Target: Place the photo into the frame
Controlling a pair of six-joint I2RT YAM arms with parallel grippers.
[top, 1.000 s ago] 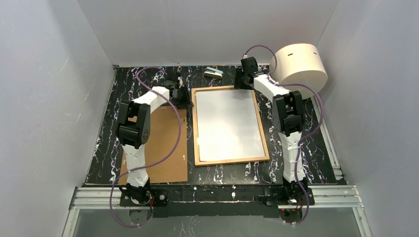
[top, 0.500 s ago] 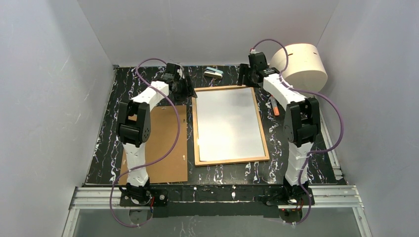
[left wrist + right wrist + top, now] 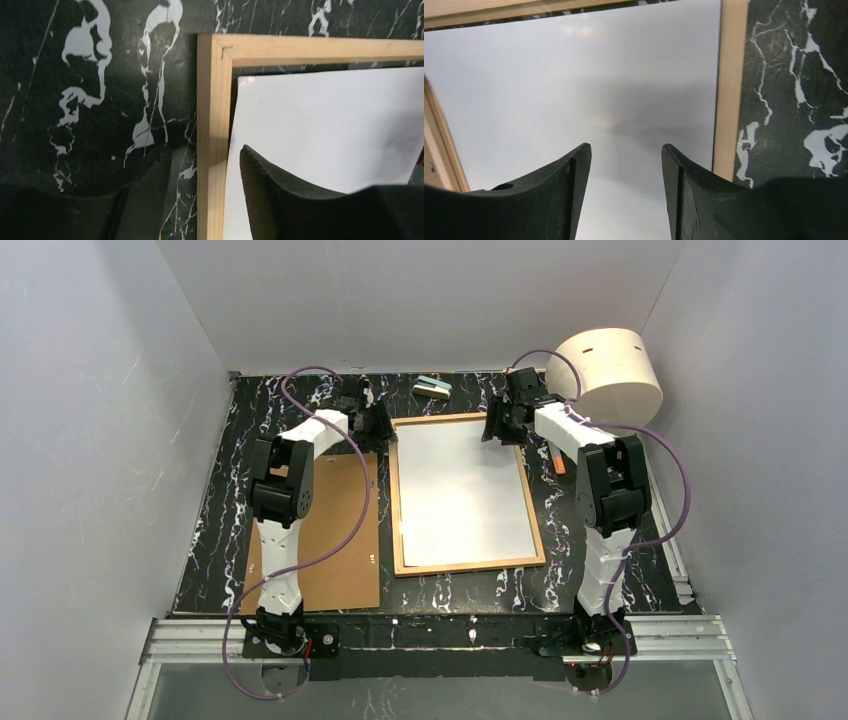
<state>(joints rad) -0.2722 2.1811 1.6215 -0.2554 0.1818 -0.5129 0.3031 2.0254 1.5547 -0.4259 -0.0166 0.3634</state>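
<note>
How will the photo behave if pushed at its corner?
Likely floppy: the photo looks like a thin sheet lying flat, white back up. It would probably slide easily, though the wooden edging of the frame should stop it. Pinching it up seems hard, since its edges lie close to that edging.

Both arms are stretched out toward the far side, with the elbows raised. The left gripper point(image 3: 205, 150) is tipped downward with its jaws parted. Same deal on the right gripper point(image 3: 626, 147): it's pointed down, fingers spread apart.
</note>
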